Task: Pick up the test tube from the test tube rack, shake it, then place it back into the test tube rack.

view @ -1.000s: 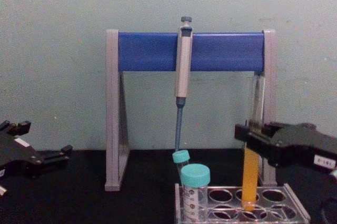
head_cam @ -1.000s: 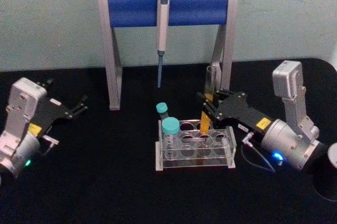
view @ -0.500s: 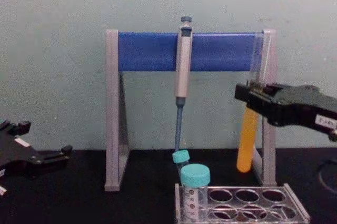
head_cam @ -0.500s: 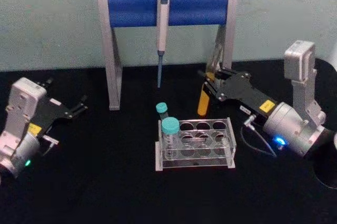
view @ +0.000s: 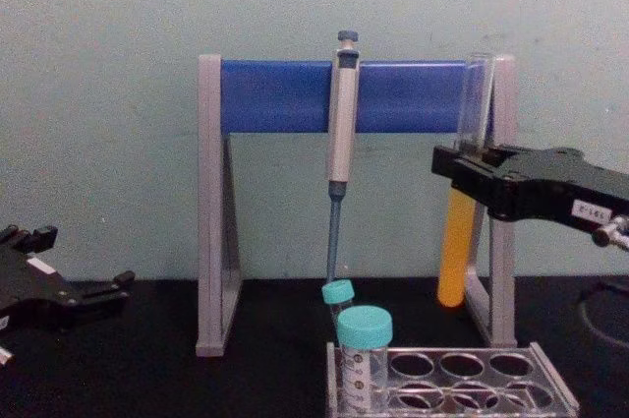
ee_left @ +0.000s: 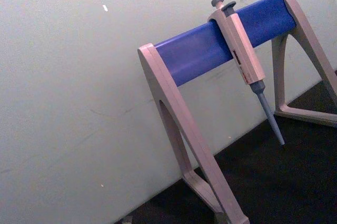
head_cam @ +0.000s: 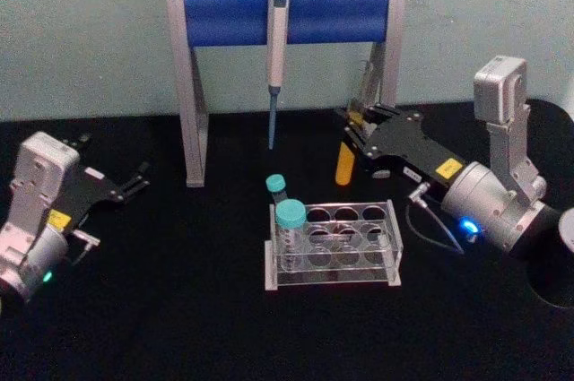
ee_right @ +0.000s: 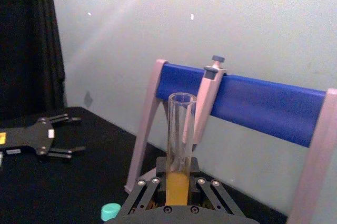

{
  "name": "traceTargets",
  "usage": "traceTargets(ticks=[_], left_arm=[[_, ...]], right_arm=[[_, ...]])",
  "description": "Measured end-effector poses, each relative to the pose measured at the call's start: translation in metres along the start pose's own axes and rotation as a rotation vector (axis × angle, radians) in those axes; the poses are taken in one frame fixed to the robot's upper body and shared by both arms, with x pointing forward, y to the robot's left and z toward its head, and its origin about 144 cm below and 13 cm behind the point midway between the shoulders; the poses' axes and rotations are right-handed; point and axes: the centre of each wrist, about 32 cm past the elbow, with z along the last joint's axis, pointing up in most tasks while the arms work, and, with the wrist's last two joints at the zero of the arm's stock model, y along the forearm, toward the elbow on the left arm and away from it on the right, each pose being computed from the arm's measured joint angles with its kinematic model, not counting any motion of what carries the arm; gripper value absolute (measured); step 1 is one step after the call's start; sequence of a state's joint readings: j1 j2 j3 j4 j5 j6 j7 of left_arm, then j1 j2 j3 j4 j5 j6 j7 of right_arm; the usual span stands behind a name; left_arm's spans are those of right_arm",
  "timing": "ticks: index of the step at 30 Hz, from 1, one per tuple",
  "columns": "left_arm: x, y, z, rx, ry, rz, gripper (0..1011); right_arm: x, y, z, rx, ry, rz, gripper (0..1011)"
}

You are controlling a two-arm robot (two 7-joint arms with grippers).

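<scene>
While the right gripper (view: 458,164) is clamping its fingers on the test tube (view: 455,246) near its middle, the tube is hanging upright in the air, clear of the test tube rack (view: 484,383) and at about one o'clock from it in the head view. The pick-up is looking done, with shaking and the return to a hole apparently remaining. The left gripper (head_cam: 134,179) is sitting idle at the rack's nine o'clock, fingers apart.

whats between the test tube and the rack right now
Nothing: in the chest view the test tube, held in the right pincer, hangs higher than the test tube rack, with a bare gap between.
</scene>
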State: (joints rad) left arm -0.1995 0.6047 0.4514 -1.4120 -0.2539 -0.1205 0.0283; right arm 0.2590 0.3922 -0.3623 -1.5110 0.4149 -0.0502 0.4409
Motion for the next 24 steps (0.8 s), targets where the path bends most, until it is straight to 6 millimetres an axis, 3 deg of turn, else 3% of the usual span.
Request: traceTargets(ticks=[16, 24], left_arm=[[0.000, 0.000, 0.000, 0.000, 0.000, 0.000, 1001], [0.000, 0.000, 0.000, 0.000, 0.000, 0.000, 1001]], right_arm=[[0.000, -0.038, 0.012, -0.115, -0.035, -0.003, 234], [-0.007, -0.042, 0.016, -0.136, 0.017, 0.082, 234]])
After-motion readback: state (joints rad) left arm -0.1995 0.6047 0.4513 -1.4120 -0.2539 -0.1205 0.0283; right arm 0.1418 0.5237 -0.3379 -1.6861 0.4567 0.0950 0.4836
